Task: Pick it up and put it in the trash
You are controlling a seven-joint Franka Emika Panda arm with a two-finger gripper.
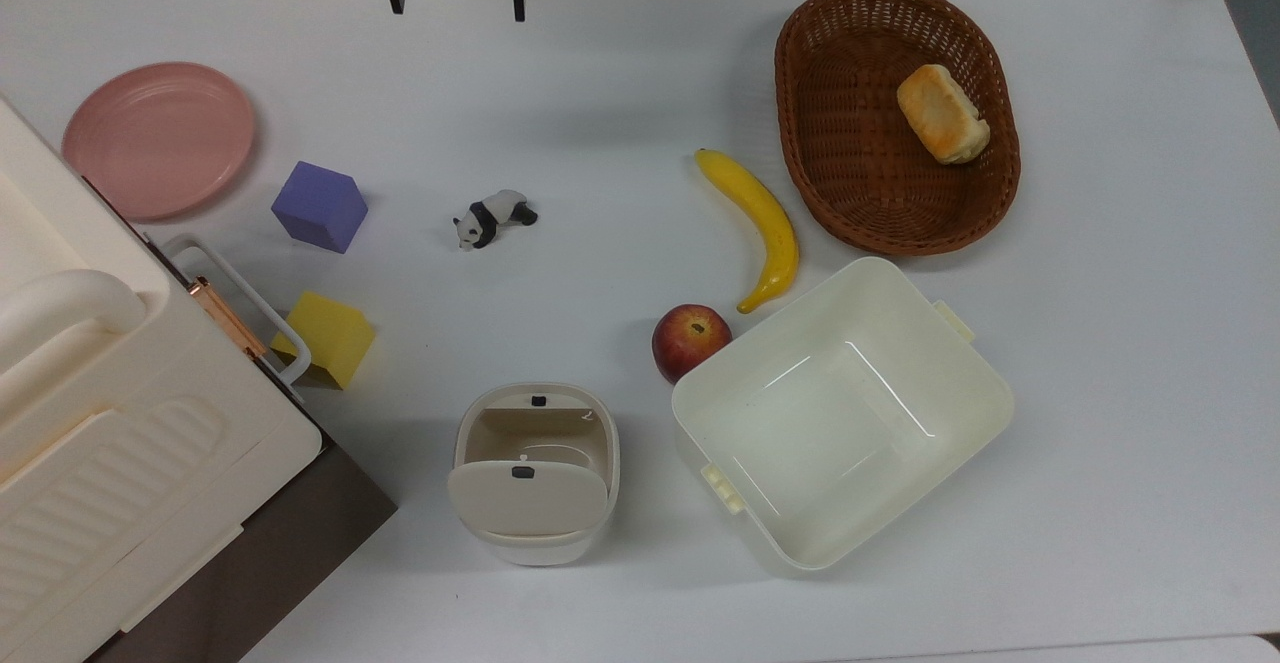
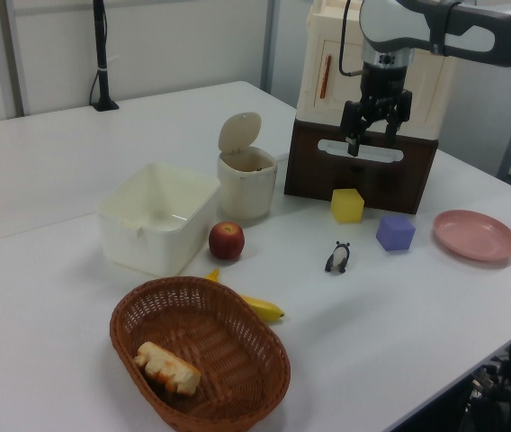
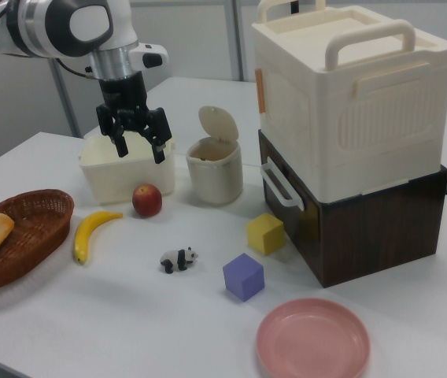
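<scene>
Hovering at the upper edge of the top view, the jaws hang spread wide open above the counter (image 1: pixel 620 83), one dark fingertip (image 1: pixel 520 9) pointing down on each side with only air between them. In the right view they point downward, well above the counter surface.

The trash (image 1: pixel 612 453) stands upright near the lower middle of the top view, well apart from the jaws. Its flap lid (image 1: pixel 527 498) is swung up, leaving the brownish inside open to view. What lies at the bottom cannot be made out.

A cream tub (image 1: pixel 985 398) sits just beside the trash on the top view's right, with an apple (image 1: pixel 690 341) touching the tub's corner. A panda figurine (image 1: pixel 492 218) stands between the jaws and the trash, and a yellow block (image 1: pixel 330 338) lies to the top view's left of the trash.
</scene>
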